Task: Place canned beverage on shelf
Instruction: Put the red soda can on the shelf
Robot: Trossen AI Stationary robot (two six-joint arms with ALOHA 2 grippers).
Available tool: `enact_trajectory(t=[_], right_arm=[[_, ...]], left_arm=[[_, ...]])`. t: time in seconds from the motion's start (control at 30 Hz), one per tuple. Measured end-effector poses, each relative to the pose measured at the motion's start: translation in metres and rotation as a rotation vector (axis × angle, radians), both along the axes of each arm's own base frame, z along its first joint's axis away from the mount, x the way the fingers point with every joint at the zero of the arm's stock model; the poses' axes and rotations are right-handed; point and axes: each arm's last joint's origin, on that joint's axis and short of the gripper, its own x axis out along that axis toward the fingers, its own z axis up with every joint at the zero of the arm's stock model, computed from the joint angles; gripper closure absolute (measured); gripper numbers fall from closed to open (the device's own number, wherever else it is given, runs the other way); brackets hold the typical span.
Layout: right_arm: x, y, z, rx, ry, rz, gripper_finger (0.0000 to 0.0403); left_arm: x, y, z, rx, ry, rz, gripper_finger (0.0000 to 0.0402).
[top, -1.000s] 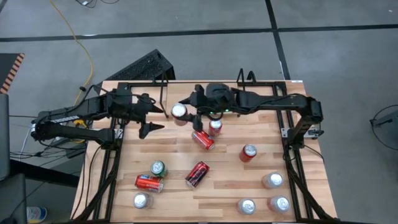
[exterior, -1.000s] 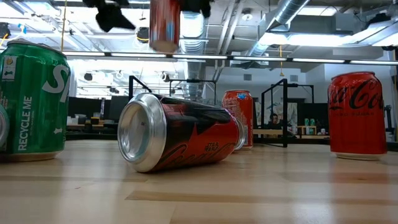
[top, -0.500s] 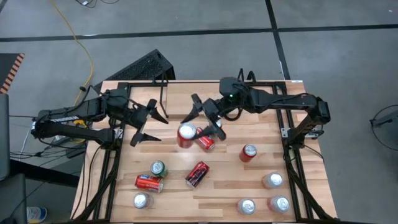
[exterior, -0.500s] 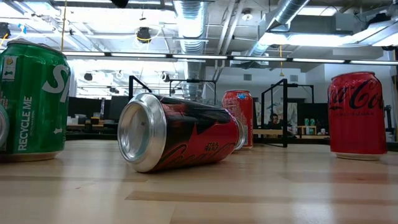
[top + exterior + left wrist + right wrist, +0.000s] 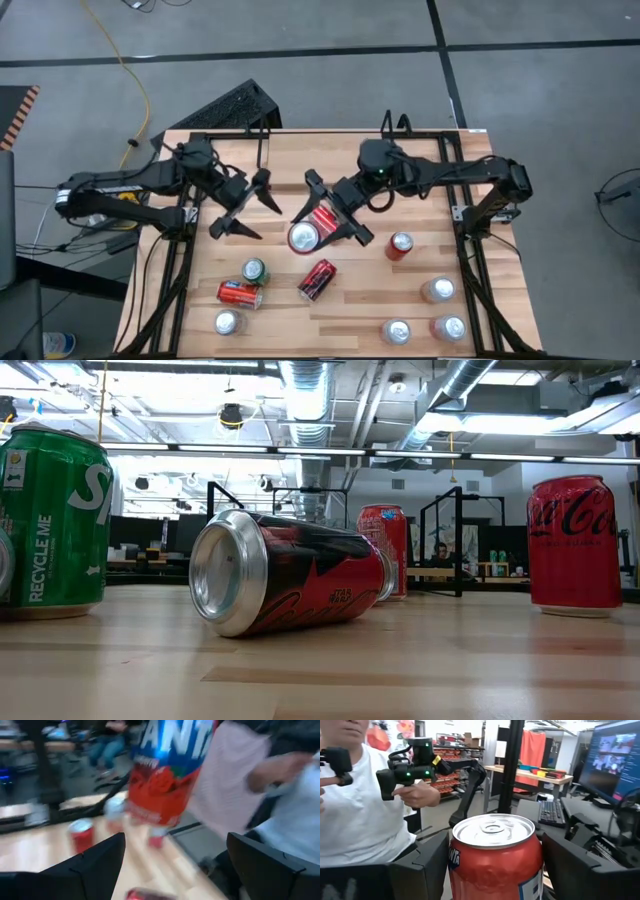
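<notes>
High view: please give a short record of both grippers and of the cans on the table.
right gripper: shut on the Fanta can, over the table's middle
left gripper: open, empty, left of that can
cans lying: black-red can; red can
cans upright: green can; red can by the right side

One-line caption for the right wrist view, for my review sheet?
Red can upright between the right gripper's dark fingers; a person in a white shirt holds a controller behind.
</notes>
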Motion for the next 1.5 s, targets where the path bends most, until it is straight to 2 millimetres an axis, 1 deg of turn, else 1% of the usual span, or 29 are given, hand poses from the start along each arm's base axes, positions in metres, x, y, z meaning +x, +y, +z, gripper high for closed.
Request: enact_trajectory(t=[0.07,0.23,0.37,0.47,0.67,0.83,1.03,1.13,1.33,1.5], right_arm=[[0.000,0.004,0.001,0.001,-0.008,0.010,0.0127],[-0.001,0.008,0.003,-0.011,-0.041,0.021,0.0127],[-0.001,0.010,0.004,-0.011,-0.061,0.028,0.0127],[-0.001,0.010,0.004,-0.011,-0.063,0.028,0.0127],[-0.001,0.010,0.004,-0.011,-0.060,0.026,0.0127],[0.000,0.002,0.003,-0.008,-0.046,0.007,0.0127],[0.000,-0.003,0.004,0.012,-0.036,0.012,0.0127],[0.000,-0.007,0.004,0.029,-0.020,0.019,0.0127],[-0.001,-0.009,0.004,0.032,-0.017,0.094,0.0127],[-0.006,-0.014,0.017,0.081,-0.081,0.150,0.0127]], left_arm=[[0.009,0.001,-0.001,-0.046,0.005,-0.019,0.0068],[0.031,0.003,-0.008,-0.097,0.008,-0.044,0.0068],[0.044,0.003,-0.013,-0.100,-0.017,-0.134,0.0068],[0.050,0.004,-0.015,-0.081,-0.052,-0.164,0.0068],[0.053,0.004,-0.015,0.011,-0.142,-0.148,0.0068],[0.052,0.004,-0.012,0.047,-0.188,-0.160,0.0068],[0.052,0.004,-0.012,0.036,-0.177,-0.170,0.0068],[0.051,0.003,-0.012,0.010,-0.154,-0.223,0.0068],[0.049,-0.002,-0.013,-0.026,-0.110,-0.320,0.0068],[0.053,-0.001,-0.017,-0.014,-0.110,-0.318,0.0068]])
